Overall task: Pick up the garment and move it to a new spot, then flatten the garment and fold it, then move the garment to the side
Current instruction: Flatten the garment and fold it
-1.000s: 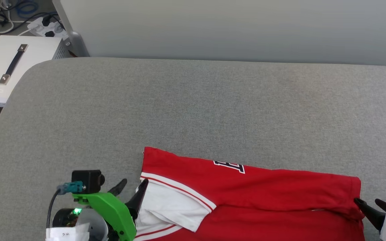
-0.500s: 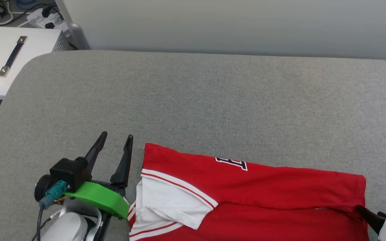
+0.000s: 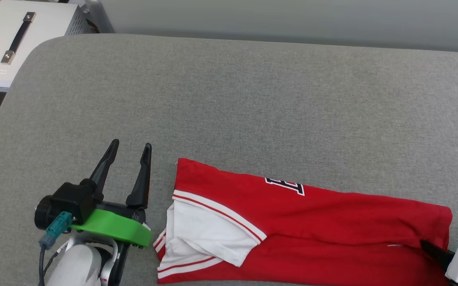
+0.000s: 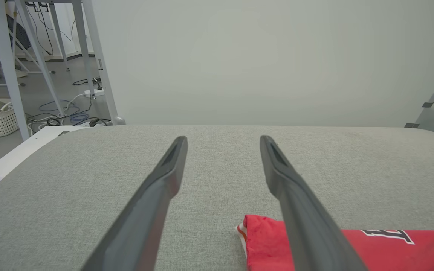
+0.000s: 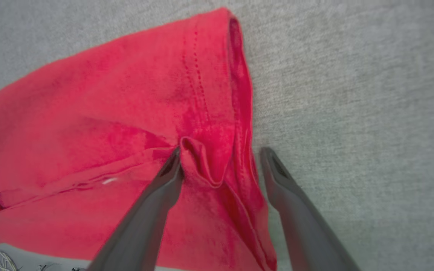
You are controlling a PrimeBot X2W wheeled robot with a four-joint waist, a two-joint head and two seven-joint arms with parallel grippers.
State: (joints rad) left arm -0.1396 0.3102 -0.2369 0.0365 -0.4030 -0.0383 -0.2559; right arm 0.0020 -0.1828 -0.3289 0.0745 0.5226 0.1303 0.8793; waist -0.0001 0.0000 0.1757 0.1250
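The red jersey point(image 3: 312, 222) lies at the grey padded surface's point(image 3: 253, 99) near edge, with bare padding beyond. The left gripper point(image 3: 130, 143) stands spread beside its sleeve end; the right gripper point(image 5: 221, 150), also spread, straddles its hem.

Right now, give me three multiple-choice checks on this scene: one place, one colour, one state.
1. Where is the left gripper relative to the garment?
A. On its lettering
B. Beside its sleeve end, apart from it
C. Underneath it

2. What colour is the folded-over sleeve?
A. Blue
B. Black
C. White with red stripes

3. How do the right gripper fingers stand?
A. Spread apart astride the red hem
B. Pinched shut on the sleeve
C. Shut, off the cloth

Answers:
1 B: the grey cushion shows between its fingers and the cloth.
2 C: the head view shows white cloth with red trim.
3 A: the right wrist view shows a wide gap with hem fabric in it.
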